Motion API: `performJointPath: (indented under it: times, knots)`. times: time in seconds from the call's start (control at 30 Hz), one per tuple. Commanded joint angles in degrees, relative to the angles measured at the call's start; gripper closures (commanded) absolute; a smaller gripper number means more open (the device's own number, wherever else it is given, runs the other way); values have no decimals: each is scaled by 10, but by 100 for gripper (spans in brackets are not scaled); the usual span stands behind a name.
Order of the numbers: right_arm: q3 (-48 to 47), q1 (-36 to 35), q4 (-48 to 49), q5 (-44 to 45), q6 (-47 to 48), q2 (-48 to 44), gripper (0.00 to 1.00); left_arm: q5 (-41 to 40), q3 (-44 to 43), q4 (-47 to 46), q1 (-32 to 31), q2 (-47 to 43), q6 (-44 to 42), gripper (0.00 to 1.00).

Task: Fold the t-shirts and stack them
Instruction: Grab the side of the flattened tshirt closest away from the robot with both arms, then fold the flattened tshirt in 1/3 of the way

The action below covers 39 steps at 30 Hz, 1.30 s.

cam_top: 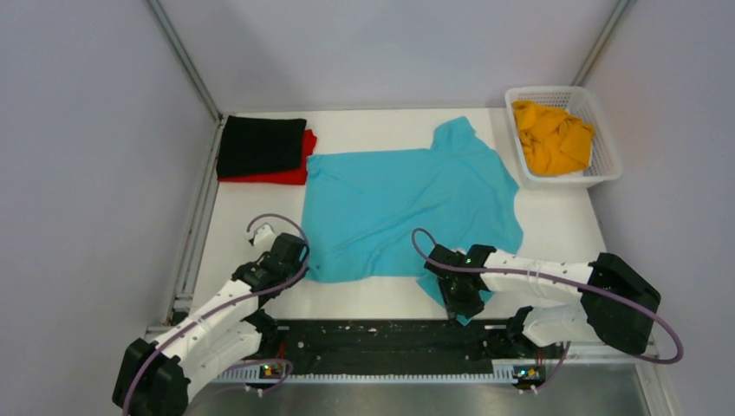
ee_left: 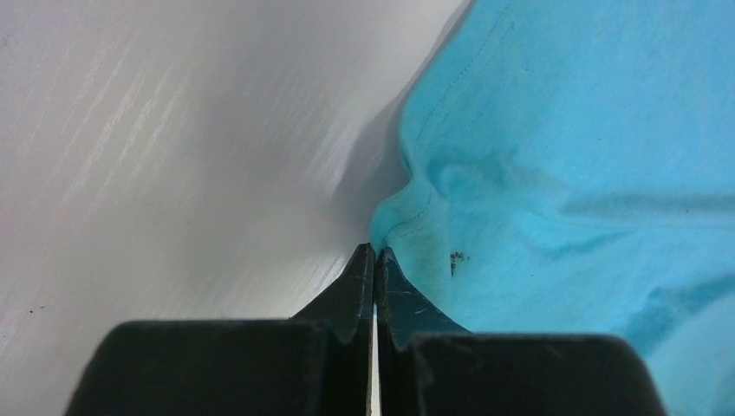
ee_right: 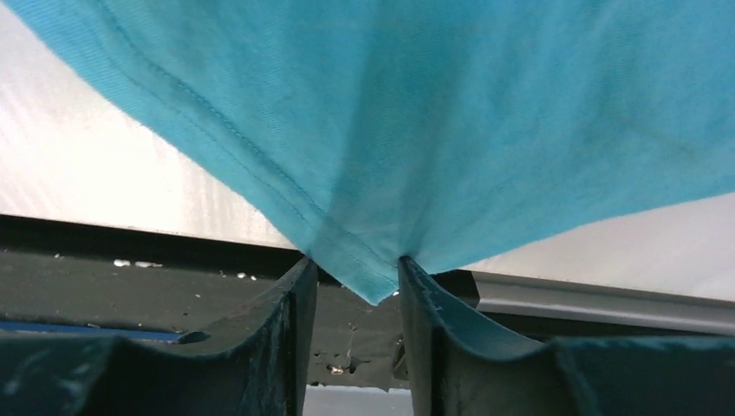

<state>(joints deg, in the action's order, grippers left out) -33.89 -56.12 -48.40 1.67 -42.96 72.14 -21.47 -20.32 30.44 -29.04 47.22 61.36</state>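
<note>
Turquoise shirt [cam_top: 407, 208] spread across the middle of the table [cam_top: 563, 234]. Left gripper [ee_left: 375, 251] pressed together, pinching its puckered near-left hem. Right gripper [ee_right: 354, 264] closing on the near-right corner. Far left: black shirt [cam_top: 260, 146] folded on red shirt [cam_top: 290, 175]. Far right: yellow shirt [cam_top: 550, 137] crumpled in the basket [cam_top: 607, 173].

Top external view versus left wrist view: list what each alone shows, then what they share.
Top only: black shirt stacked on red shirt, yellow shirt in the basket, right claw at a near corner of the turquoise shirt. Left wrist only: left claw shut tip to tip at the puckered hem, and a dark speck. Both: turquoise shirt, left claw, table.
</note>
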Motion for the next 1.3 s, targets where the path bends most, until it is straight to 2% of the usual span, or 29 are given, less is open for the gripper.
performJointPath:
  times: [0.0, 0.07, 0.13, 0.17, 0.27, 0.37, 0.47, 0.63, 0.8, 0.93, 1.03, 1.27]
  knots:
    - [8, -3, 50, 110, -33, 32, 65, -10, -2, -2, -1, -17, 4, 100]
    - [6, -4, 43, 128, -35, 41, 77, -10, -2, 0, -1, -20, 4, 100]
    - [2, -3, 35, 147, -48, 50, 97, -10, -4, 1, -1, -20, 4, 100]
    - [-1, -4, 31, 154, -52, 50, 100, -11, -4, 4, -1, -19, 5, 100]
    - [-10, -3, 17, 161, -47, 35, 100, -15, -8, 11, -1, -12, 3, 100]
    - [-25, -3, 3, 92, -19, 7, 100, -18, -37, 50, -1, 1, 4, 100]
    - [-66, -3, -77, 62, -43, -27, 100, -28, -67, 115, -2, 5, 25, 100]
    - [-116, -4, -219, 54, -72, -71, 100, -20, -68, 153, -2, -18, 48, 100]
    - [-112, -10, -260, 34, -77, -85, 100, -15, -64, 176, -2, -37, 55, 100]
    - [-146, -11, -313, 69, -87, -79, 100, -53, -75, 228, -1, -51, 73, 100]
    - [-153, -12, -355, 102, -107, -79, 100, -54, -67, 216, -1, -57, 71, 100]
    - [-160, -11, -325, 126, -124, -113, 100, -19, -69, 160, -1, -45, 52, 100]
